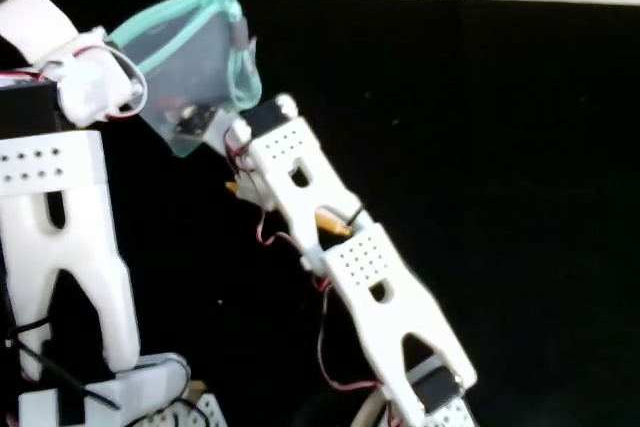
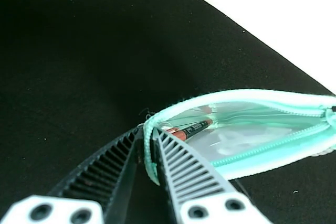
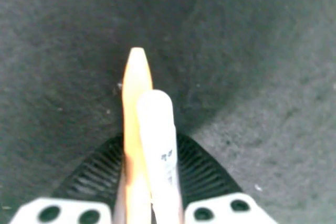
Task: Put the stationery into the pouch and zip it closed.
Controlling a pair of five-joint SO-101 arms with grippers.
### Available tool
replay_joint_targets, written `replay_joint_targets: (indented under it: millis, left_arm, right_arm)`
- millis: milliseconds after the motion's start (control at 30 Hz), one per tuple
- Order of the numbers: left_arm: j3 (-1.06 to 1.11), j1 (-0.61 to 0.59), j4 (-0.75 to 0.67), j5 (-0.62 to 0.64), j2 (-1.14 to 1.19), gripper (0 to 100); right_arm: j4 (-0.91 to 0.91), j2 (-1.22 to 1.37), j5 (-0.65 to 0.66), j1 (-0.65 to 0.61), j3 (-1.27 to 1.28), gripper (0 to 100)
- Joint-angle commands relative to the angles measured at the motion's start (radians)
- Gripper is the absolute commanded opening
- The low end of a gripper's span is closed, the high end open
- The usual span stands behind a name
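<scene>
teal pouch (image 1: 190, 52) unzipped, far-left over the black table (image 1: 500, 197), red-and-black pen (image 2: 191, 128) inside, left gripper (image 2: 148, 145) clenched on the pouch's rim end, right gripper (image 3: 150, 142) just beside the pouch, grasping an orange pencil (image 3: 134, 103) and white marker (image 3: 157, 129) together

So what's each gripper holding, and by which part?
The left gripper pinches the teal pouch by its rim at one end of the open zipper. The right gripper clamps an orange pencil and a white pen together along their shafts.
</scene>
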Motion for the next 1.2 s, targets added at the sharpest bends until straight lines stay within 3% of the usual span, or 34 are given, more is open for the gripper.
replay_joint_targets:
  millis: [0, 700, 1167]
  left_arm:
    - [0.007, 0.022, 0.003, 0.0, 0.047, 1]
    - [0.007, 0.022, 0.003, 0.0, 0.053, 1]
    - [0.012, 0.059, 0.008, 0.002, 0.053, 1]
  right_arm:
    - [0.008, -0.005, -0.058, 0.111, -0.002, 0.6]
    - [0.005, -0.054, -0.364, 0.535, -0.079, 0.5]
    - [0.002, -0.165, -0.494, 0.555, -0.403, 0.5]
